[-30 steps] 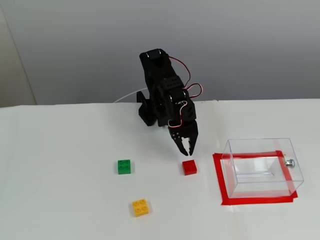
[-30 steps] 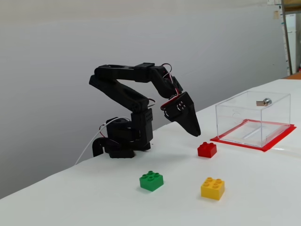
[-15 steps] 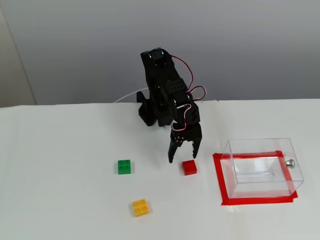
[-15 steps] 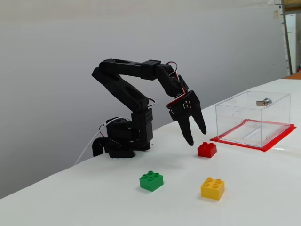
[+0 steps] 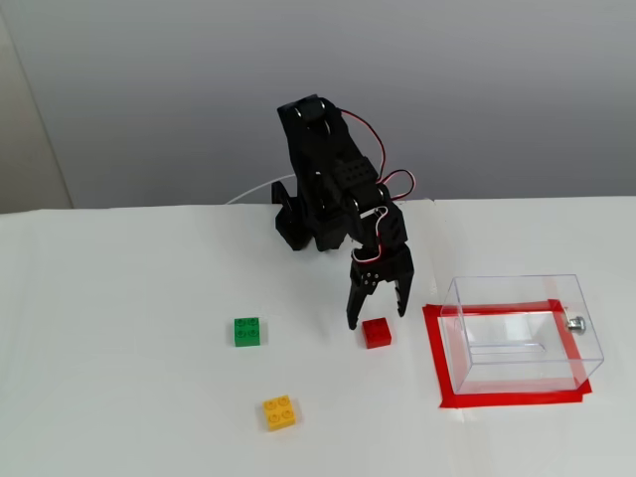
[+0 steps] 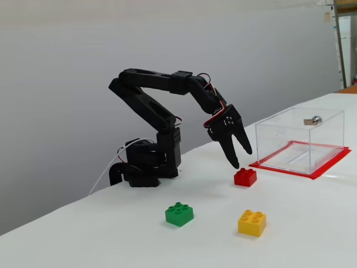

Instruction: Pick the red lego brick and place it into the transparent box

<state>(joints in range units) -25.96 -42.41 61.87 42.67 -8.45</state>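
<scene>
End effector spread and lined up over the brick

Our end effector (image 5: 379, 318) has opened wide, empty, and shifted right to hover above the red lego brick (image 5: 376, 333), which sits on the worktop (image 5: 129, 378) left of the transparent box (image 5: 522, 333); descent looks next.

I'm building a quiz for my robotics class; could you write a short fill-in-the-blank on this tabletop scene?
1. The pincer hangs open just above the ___ lego brick.
2. The transparent box stands inside a rectangle of ___ tape.
3. In the fixed view from above, the brick nearest the bottom edge is the ___ one.

Missing words: red; red; yellow
</scene>
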